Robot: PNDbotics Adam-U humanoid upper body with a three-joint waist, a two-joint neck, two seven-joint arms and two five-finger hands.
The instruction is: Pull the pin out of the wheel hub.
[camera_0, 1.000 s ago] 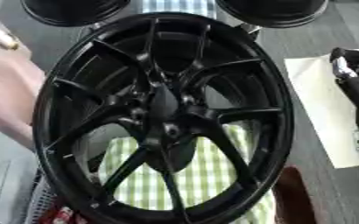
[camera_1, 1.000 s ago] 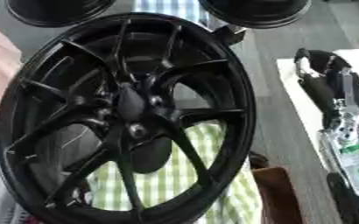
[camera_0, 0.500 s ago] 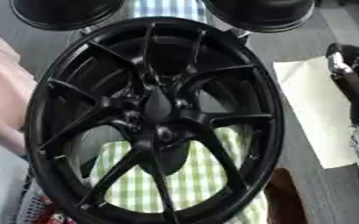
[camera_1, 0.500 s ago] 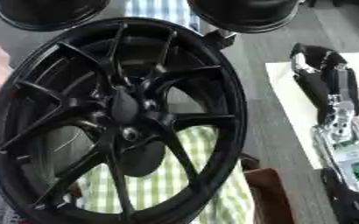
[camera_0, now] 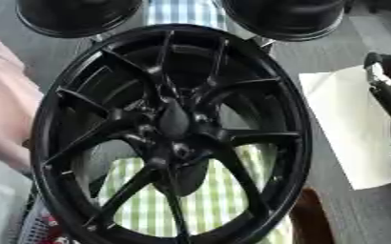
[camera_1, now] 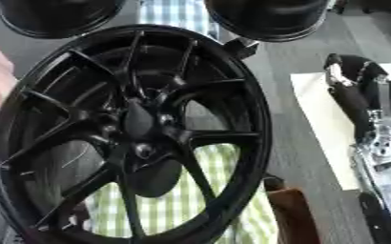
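The black wheel hub (camera_0: 169,133) lies face up on the checked cloth (camera_0: 200,200) as before, its centre now lower in view as the camera shifted, while the right hand (camera_1: 362,100) stays beside it over white paper (camera_0: 349,128), fingers' state unreadable.

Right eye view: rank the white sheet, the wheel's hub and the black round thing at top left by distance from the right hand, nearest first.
From the right hand, at the right edge:
1. White sheet, right side, directly beside and under the hand.
2. Wheel's hub, centre-left.
3. Black round thing, top left corner.
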